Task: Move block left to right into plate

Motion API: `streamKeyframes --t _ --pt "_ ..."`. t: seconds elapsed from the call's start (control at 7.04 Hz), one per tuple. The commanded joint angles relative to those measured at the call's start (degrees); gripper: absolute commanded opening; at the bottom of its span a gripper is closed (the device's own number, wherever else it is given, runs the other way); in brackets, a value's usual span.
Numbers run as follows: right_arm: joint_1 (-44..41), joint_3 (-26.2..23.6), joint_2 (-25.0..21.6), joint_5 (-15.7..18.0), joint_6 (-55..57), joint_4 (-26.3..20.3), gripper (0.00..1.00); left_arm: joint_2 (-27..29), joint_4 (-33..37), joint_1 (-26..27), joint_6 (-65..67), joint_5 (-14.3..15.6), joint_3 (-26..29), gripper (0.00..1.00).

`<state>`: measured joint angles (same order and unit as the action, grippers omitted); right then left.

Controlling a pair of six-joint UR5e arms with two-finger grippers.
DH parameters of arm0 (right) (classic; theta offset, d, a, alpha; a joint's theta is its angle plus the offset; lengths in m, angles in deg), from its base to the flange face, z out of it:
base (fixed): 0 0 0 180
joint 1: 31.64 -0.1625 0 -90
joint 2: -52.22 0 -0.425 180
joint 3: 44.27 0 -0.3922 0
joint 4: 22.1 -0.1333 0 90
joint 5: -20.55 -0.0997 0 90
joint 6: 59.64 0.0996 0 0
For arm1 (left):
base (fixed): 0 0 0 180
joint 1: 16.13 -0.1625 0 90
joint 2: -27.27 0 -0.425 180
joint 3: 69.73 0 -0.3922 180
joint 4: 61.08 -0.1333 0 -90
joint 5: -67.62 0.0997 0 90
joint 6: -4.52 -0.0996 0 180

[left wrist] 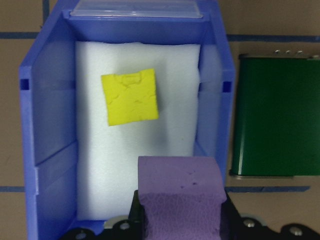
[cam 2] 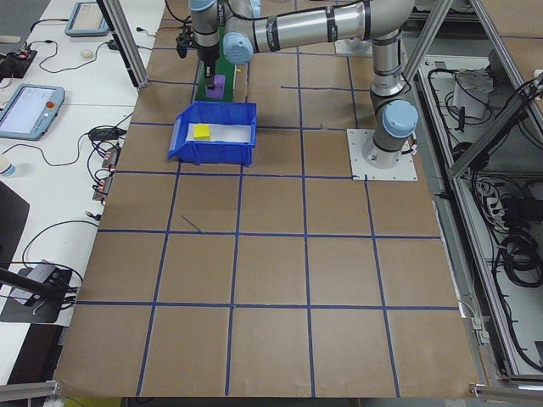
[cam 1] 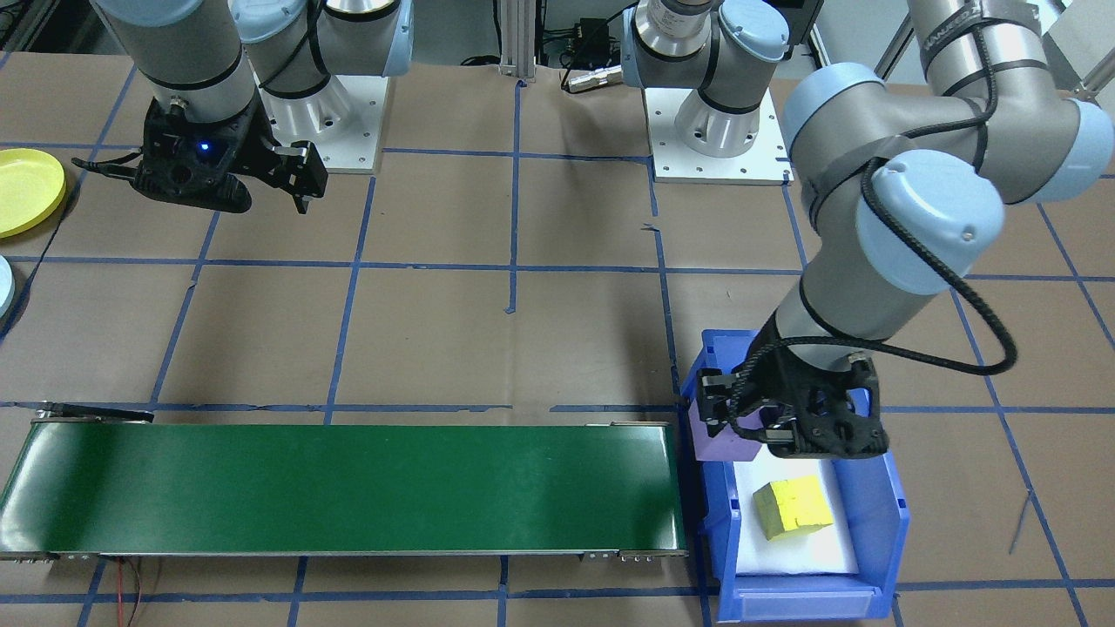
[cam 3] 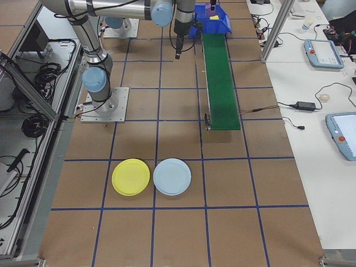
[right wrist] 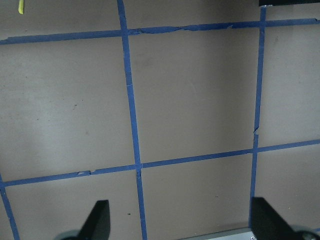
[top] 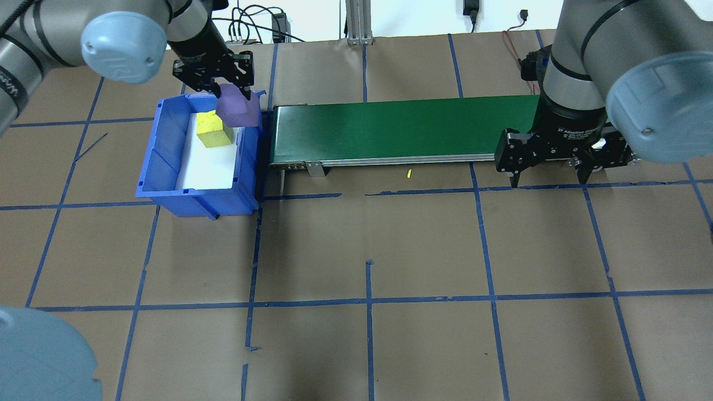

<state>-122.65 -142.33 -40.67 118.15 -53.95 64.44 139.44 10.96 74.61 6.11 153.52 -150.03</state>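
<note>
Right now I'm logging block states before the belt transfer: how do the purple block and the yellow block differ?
The purple block is gripped in the left hand, lifted over the blue bin's wall nearest the green conveyor; the yellow block lies free on the bin's white foam. In the wrist view the purple block sits square while the yellow block is slightly rotated. Both look like rough-surfaced foam cubes.

2 blocks: purple (top: 238, 109), yellow (top: 214, 129). 2 plates: yellow (cam 3: 130, 177), light blue (cam 3: 172, 176). 1 blue bin (top: 167, 167), 1 green conveyor (top: 401, 129).
</note>
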Motion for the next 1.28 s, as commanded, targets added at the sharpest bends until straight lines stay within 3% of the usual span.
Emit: streamKeyframes --t 0.0,0.14,0.28,0.43,0.57,0.85,1.14 --pt "0.1 -0.4 0.0 0.0 0.1 0.0 1.00 5.9 -9.5 4.6 3.2 -0.3 0.1 0.35" --pt "0.1 -0.4 0.0 0.0 -0.1 0.1 1.00 7.4 -11.5 5.8 5.0 -0.6 0.2 0.37" --pt "0.2 -0.2 0.0 0.3 -0.1 0.1 1.00 8.0 -11.9 5.8 4.8 -0.6 -0.4 0.50" --pt "0.2 -0.2 0.1 0.5 0.0 0.2 1.00 8.5 -13.6 5.9 4.8 -0.7 -1.5 0.85" --pt "0.2 0.0 0.1 0.1 0.0 0.5 1.00 8.2 -13.6 6.0 4.5 -0.6 -1.8 0.94" --pt "0.7 1.1 0.5 -0.9 0.1 2.1 1.00 3.7 -10.7 8.2 4.7 0.2 -1.4 0.97" --pt "0.6 2.9 7.8 -5.6 0.5 14.1 1.00 1.9 -9.6 3.0 4.3 0.8 1.6 1.00"
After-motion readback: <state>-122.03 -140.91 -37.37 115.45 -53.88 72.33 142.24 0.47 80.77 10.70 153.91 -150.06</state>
